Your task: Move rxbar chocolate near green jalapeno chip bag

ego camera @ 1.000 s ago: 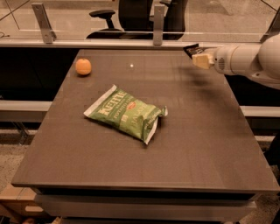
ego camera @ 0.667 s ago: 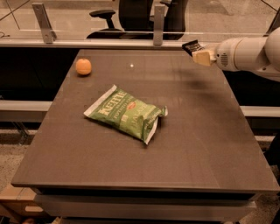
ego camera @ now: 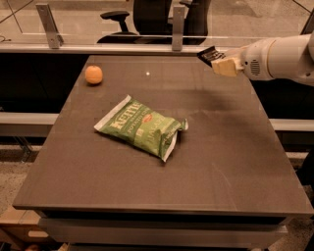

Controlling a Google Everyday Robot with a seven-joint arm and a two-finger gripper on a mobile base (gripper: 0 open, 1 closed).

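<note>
Camera view: claw (ego camera: 219, 61) hovering upper right, clamping rxbar (ego camera: 209, 53) above bench (ego camera: 235, 162). Carrying step underway; next move needing travel down-left, lowering rxbar beside chip bag (ego camera: 142, 126) at centre.

The small flat black wrapped rxbar chocolate (ego camera: 208, 54) is up at 1 o'clock, over the far edge of the dark grey table (ego camera: 221, 162). Only one end of it shows. The rest is tucked inside the tan two-finger gripper (ego camera: 218, 61) that pinches it there. The pale letters on the bar are too small to read.

The fat white robot arm (ego camera: 279, 58) runs off the picture at 2 o'clock.

The little words on the big crinkled green jalapeno chip bag (ego camera: 142, 126) are too small to read.

At 12 o'clock, the top edge cuts off the black office chair (ego camera: 147, 14).
</note>
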